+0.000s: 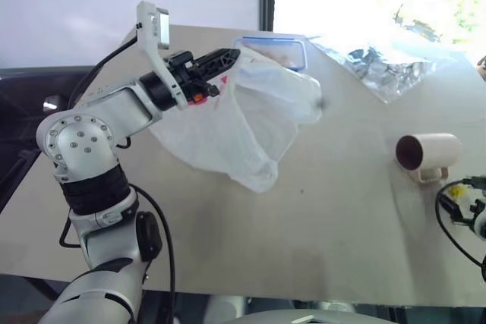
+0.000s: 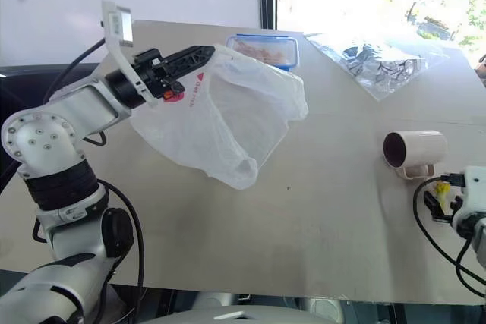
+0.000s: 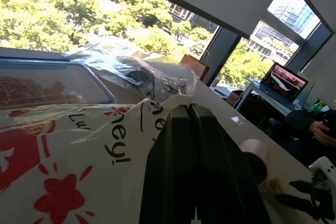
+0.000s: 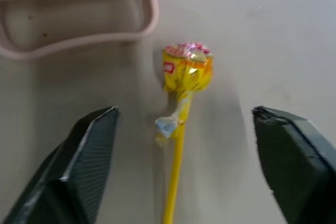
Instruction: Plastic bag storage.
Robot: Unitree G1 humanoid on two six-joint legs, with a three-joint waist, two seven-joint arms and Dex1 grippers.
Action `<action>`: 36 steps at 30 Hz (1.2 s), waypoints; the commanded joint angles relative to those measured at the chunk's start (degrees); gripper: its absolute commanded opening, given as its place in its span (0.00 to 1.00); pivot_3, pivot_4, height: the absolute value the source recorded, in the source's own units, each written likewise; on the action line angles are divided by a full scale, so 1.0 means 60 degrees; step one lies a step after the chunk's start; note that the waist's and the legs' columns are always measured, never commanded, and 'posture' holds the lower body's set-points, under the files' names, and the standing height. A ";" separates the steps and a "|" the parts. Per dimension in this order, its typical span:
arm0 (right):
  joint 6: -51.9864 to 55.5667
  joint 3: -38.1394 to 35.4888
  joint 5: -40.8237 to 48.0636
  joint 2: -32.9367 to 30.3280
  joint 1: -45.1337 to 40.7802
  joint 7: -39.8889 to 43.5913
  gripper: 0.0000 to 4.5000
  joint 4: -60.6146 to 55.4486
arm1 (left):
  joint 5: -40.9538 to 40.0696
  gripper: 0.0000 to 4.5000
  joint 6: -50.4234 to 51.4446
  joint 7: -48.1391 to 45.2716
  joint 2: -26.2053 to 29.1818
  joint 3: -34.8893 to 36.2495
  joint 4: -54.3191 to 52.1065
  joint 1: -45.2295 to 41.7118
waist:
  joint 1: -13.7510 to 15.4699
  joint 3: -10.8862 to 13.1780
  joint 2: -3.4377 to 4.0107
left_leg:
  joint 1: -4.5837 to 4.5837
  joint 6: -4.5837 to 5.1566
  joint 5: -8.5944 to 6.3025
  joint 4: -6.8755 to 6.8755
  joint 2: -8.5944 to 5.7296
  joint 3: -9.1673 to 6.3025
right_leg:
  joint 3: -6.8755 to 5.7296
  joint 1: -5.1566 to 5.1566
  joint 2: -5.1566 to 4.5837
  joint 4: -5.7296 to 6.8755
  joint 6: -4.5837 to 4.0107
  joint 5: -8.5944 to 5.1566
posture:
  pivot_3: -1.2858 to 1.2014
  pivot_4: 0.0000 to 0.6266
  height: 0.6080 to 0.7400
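Clamped between the black fingers of the left gripper [image 2: 203,54], the plastic bag [image 2: 228,115] hangs open above the desk [image 2: 319,225] near its far edge, just before a blue-lidded food box [image 2: 266,47]. A silvery wrapper [image 2: 380,62] lies toward the far right corner. A pink mug [image 2: 414,149] lies tipped near the right edge; beside it, the wrist camera reveals a yellow lollipop [image 4: 186,72] on the desk between the spread fingers of the right gripper [image 4: 184,145].
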 commanded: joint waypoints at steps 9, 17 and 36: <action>0.0685 -0.0234 0.2236 0.0402 0.0317 0.1479 0.01 -0.1883 | -0.0386 0.00 -0.0388 -0.0105 0.0583 0.0074 -0.0326 0.0151 | -0.0010 0.0003 0.0005 | 0.0001 0.0002 -0.0001 -0.0001 0.0003 -0.0013 | -0.0009 0.0008 0.0000 -0.0005 0.0000 -0.0001 | 0.52 0.24 1.00; 0.1993 0.1735 0.4367 0.1064 -0.2000 0.1151 0.01 -0.3541 | -0.0745 0.00 -0.0071 -0.0586 0.1567 0.0102 -0.0337 0.0297 | -0.0244 0.0015 0.0016 | 0.0015 0.0006 -0.0004 -0.0001 0.0015 -0.0012 | -0.0007 0.0007 0.0000 0.0002 -0.0001 0.0000 | 0.52 0.24 1.00; -0.3865 0.8445 -0.0465 0.4106 -0.8954 0.1693 0.59 0.3478 | -0.1943 0.00 -0.0133 0.0300 0.2322 0.0336 -0.0852 0.0866 | -0.0189 0.0036 -0.0009 | -0.0240 -0.0052 0.0021 -0.0014 -0.0079 -0.0134 | -0.0090 -0.0208 -0.0138 0.0023 0.0011 0.0017 | 0.52 0.24 1.00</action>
